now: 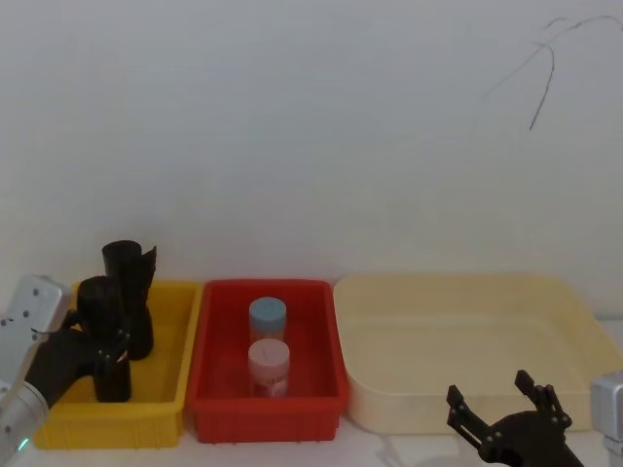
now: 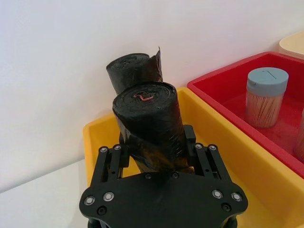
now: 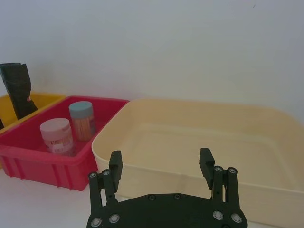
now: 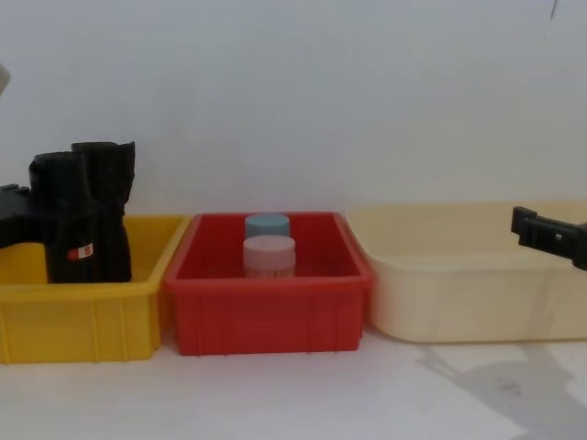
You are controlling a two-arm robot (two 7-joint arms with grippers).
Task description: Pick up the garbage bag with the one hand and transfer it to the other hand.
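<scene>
The left pincer (image 2: 156, 142) is closed on the garbage bag (image 2: 149, 118), one finger pressed to each side of the thick black roll, low on its body. The roll stands roughly upright inside the yellow bin (image 4: 83, 321) at the left end of the desk (image 4: 293, 394). Its small red-and-white label faces the front (whether its base touches the bin floor cannot be told). Just behind it stands a second black roll (image 1: 129, 268). Beside the yellow bin sits a red bin (image 1: 268, 409) holding a blue-lidded jar (image 1: 267, 316) and a pink-lidded jar (image 1: 269, 365). To the right is a cream tub (image 1: 458, 341). The right pincer (image 3: 160, 156) hovers at the tub's near right side, fingers spread wide and holding nothing.
</scene>
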